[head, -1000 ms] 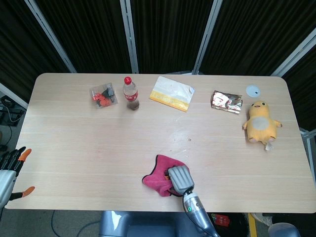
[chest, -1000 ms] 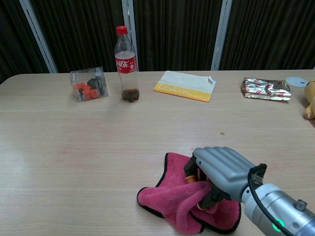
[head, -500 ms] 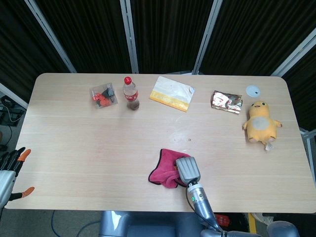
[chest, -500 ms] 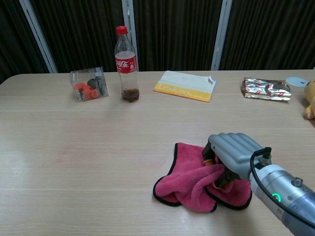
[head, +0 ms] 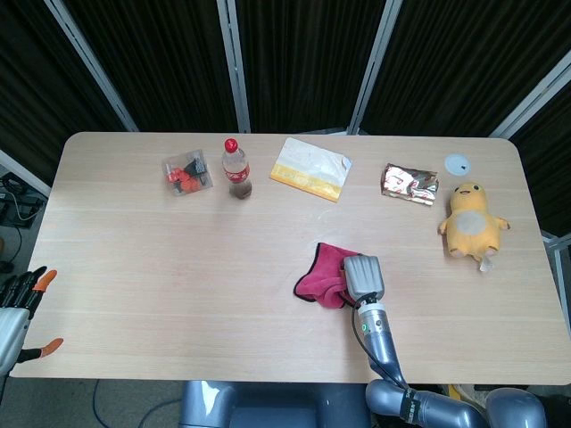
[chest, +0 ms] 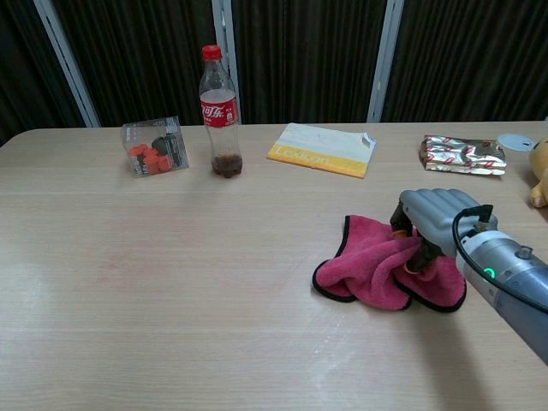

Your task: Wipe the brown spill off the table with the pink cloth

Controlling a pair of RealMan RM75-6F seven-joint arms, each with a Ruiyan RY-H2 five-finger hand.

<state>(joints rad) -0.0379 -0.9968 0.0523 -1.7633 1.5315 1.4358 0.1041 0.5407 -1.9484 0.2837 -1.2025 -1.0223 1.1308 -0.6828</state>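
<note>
The pink cloth lies bunched on the table a little right of centre. My right hand rests on its right part, fingers curled down into the folds and gripping it. No brown spill shows on the bare wood around the cloth; whatever lies beneath it is hidden. My left hand hangs off the table's near left corner, fingers apart and holding nothing; the chest view does not show it.
Along the far side stand a clear box of orange pieces, a cola bottle, a yellow-white packet, a foil packet and a white lid. A yellow plush duck sits at the right.
My right hand has dragged the pink cloth away from the near edge, further onto the table and to the right, over where a small brown spot showed. The left hand has not moved.
</note>
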